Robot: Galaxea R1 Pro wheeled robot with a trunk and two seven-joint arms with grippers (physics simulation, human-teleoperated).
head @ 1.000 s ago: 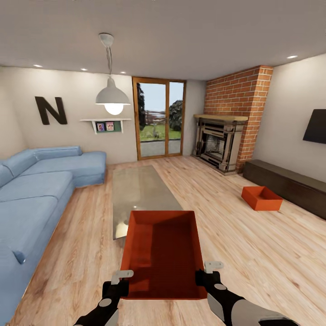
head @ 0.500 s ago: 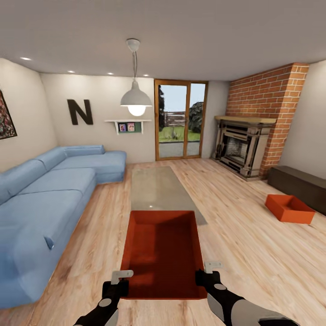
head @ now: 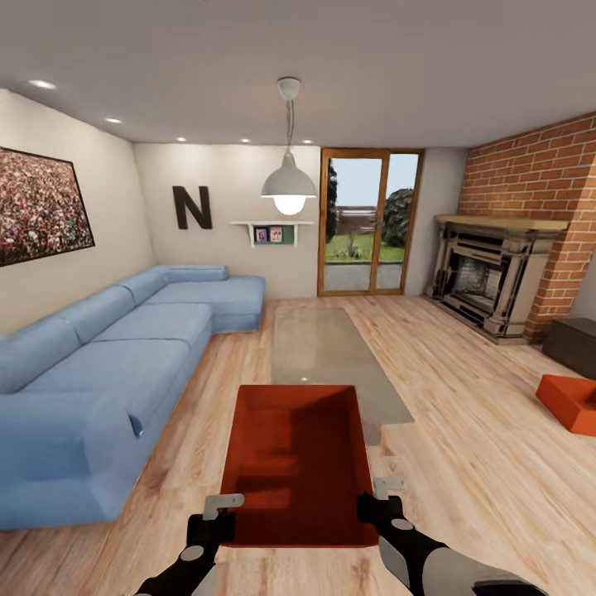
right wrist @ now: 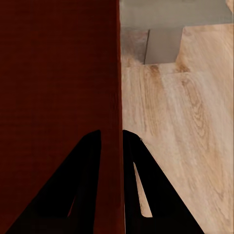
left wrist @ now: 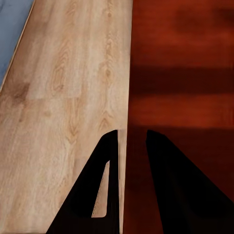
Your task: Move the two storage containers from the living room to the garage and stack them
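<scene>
We hold one orange-red bin [head: 298,463] out in front of us, above the wood-plank floor [head: 463,480] of the living room. Our left gripper [head: 217,515] pinches the bin's left wall near its close corner: in the left wrist view one finger [left wrist: 100,195] sits outside the wall and the other inside. Our right gripper [head: 379,500] pinches the right wall the same way, its fingers [right wrist: 141,195] pressed on either side of the thin edge. The bin sits level, open side up. The second bin [head: 569,402] lies on the floor far to our right, near a dark low cabinet [head: 575,343]. A glass coffee table [head: 331,360] stands just beyond the held bin, with the blue sofa [head: 108,364] at our left and the brick fireplace [head: 497,277] at the right.
</scene>
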